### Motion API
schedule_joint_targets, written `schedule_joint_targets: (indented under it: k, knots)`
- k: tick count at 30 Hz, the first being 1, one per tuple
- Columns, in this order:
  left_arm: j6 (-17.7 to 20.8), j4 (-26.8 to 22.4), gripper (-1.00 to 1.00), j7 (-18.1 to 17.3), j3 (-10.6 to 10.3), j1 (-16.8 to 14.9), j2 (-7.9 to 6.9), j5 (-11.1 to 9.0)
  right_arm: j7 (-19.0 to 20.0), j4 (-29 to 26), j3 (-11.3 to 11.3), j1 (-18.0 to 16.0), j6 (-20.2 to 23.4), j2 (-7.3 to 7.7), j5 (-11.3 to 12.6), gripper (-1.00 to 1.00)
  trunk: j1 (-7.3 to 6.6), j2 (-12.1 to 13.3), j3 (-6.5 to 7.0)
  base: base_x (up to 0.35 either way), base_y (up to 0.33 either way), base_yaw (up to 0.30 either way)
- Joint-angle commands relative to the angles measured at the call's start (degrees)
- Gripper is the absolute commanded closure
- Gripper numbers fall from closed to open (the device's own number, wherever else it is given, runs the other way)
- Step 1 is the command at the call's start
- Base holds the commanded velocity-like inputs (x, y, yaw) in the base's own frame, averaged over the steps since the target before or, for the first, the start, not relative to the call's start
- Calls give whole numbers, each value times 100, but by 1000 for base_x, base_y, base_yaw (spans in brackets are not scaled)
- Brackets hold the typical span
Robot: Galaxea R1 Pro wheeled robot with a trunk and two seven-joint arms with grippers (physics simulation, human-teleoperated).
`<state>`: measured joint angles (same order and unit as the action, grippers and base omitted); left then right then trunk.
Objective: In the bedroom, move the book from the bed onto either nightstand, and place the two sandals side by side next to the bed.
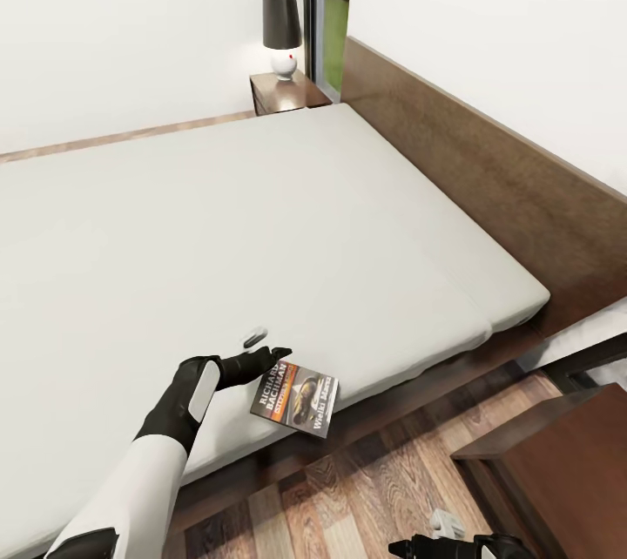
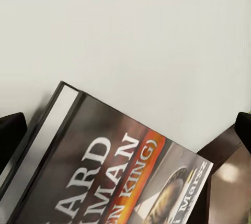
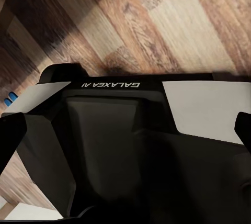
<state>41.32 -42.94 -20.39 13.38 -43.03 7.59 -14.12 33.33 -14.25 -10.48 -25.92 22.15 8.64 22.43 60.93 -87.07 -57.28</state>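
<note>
The book (image 1: 296,398), dark-covered with white "RICHARD BACHMAN" lettering and an orange stripe, lies at the near edge of the bed's pale mattress (image 1: 261,228), one corner poking past the edge. My left gripper (image 1: 268,346) hovers open just beside the book's far-left side. In the left wrist view the book (image 2: 104,166) sits between and below the spread fingertips (image 2: 10,130). My right gripper (image 1: 453,542) hangs low over the floor, open, with nothing in it. Two tiny bright blue marks (image 3: 9,99) show on the floor, too small to identify.
A dark brown nightstand (image 1: 287,93) with a black-shaded lamp (image 1: 282,32) stands at the bed's far corner, and another nightstand (image 1: 557,454) sits close at the right. The wooden headboard (image 1: 488,167) runs along the right. My own dark base (image 3: 125,145) sits over the plank floor (image 1: 366,498).
</note>
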Motion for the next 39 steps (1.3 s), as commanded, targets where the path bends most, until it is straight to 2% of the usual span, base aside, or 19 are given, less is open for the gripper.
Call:
schedule_joint_targets:
  k: [1, 14, 20, 29, 39]
  knots:
    - [43, -4, -100, -17, 33, -4, 7, -3, -2, -8, -41, -1, 35, 6, 59, -100, 0, -2, -4, 0, 0, 0]
    - [43, -4, -100, -18, 33, -4, 8, -3, -15, -8, -37, -1, 12, 6, 61, -100, 0, -2, -4, 0, 0, 0]
    - [44, -4, -100, -18, 33, -4, 6, -3, 4, -2, -33, -1, -430, 6, 68, -100, 0, -2, -4, 0, 0, 0]
    - [51, -4, -100, -16, 34, -4, 7, -3, 7, -6, -33, -1, -491, 6, 72, -100, 0, -2, -4, 0, 0, 0]
    - [52, -4, -100, -12, 41, -4, 6, -3, 7, -6, -33, -1, -492, 6, 71, -100, -220, 399, 176, 0, 0, 0]
